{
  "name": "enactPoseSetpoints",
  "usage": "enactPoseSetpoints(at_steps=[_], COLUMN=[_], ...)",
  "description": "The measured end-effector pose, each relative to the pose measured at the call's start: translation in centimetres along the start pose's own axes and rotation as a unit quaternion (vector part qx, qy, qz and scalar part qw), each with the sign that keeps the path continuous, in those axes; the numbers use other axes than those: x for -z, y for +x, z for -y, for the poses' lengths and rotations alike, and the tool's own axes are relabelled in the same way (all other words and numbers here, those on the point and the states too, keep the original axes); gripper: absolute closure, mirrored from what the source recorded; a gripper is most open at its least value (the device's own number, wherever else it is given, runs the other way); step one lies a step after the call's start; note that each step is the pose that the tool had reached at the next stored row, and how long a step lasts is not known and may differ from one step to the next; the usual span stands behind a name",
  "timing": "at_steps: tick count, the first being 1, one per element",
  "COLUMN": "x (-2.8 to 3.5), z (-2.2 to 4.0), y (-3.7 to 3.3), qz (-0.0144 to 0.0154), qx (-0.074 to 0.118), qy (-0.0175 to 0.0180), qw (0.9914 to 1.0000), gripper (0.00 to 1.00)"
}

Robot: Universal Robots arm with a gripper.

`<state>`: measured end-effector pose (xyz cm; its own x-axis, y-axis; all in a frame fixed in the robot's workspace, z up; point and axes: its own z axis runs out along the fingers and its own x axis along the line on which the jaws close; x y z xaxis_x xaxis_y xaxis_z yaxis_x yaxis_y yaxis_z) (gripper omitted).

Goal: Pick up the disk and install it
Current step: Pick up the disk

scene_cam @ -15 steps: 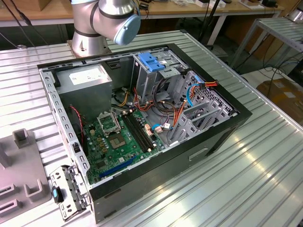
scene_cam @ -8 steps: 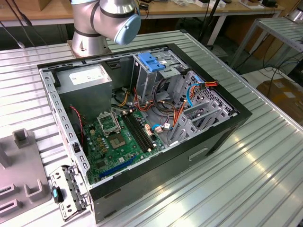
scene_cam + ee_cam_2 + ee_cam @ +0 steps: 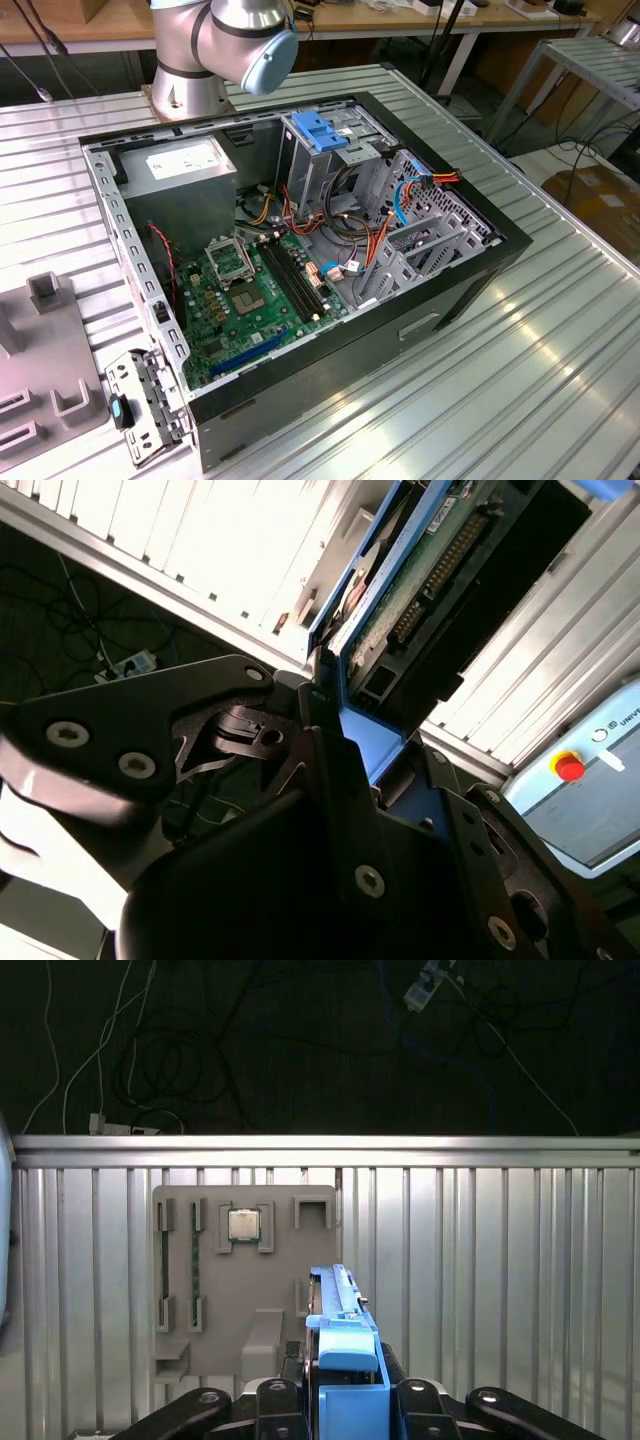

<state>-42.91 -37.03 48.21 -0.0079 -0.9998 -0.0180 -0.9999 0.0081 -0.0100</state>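
Edge-on disk (image 3: 345, 1352) in gripper (image 3: 348, 1396), seemingly airborne

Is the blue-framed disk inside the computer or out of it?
Out. In the first wrist view the gripper is shut on the disk, holding it on edge above the ribbed table.

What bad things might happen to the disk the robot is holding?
The disk is gripped on edge by the jaws above the table; if it slips, it might drop. In the exterior view, loose cables crowd the cage, so the disk might snag them going in.
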Motion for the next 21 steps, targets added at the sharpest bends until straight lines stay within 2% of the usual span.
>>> enactPoseSetpoints(at_steps=[13,21], x=[0.0,-0.02], z=[0.85,1.75], y=[-0.01,-0.01], qz=[0.0,0.0], qx=[0.0,0.0], qy=[0.0,0.0], qw=[1.0,1.0], gripper=[0.63,0.63])
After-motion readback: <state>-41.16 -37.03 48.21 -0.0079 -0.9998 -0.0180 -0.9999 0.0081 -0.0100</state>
